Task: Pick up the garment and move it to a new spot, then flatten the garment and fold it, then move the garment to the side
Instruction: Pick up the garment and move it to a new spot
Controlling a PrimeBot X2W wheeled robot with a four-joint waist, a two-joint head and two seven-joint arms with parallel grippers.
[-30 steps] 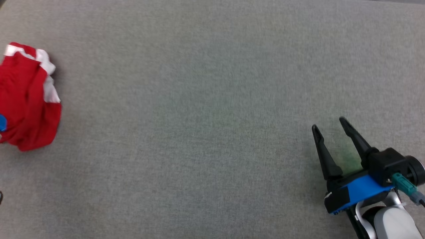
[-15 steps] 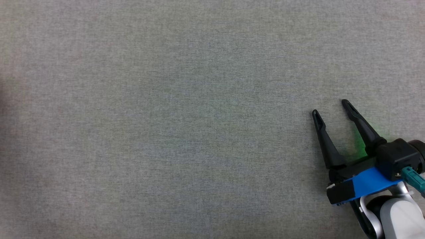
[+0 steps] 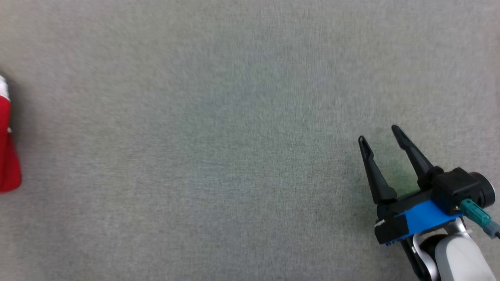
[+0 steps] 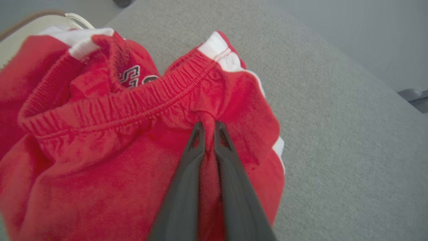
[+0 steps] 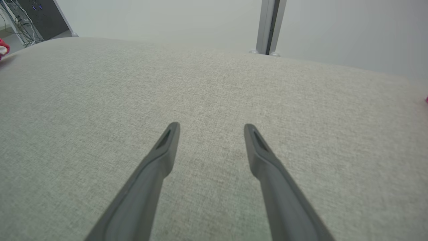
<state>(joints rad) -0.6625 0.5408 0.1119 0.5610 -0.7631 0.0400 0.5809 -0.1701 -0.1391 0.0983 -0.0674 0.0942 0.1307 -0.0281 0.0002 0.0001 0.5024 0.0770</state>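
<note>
the jaws of our left gripper [image 4: 207, 126] were pressed almost together, pinching a small fold of the red garment [image 4: 100, 160] just under its elastic waistband [image 4: 133, 100]. the pinch took only little cloth, so we judged that the lift should go slowly and straight up, otherwise the fold could slip out. the garment was crumpled at the far left edge of the grey padded surface [image 4: 334, 150], bunched around the fingers. our right gripper [image 3: 378, 133] hovered with its jaws spread wide and nothing between them, well apart from the garment. we thought a good new spot was toward the bare middle.
</note>
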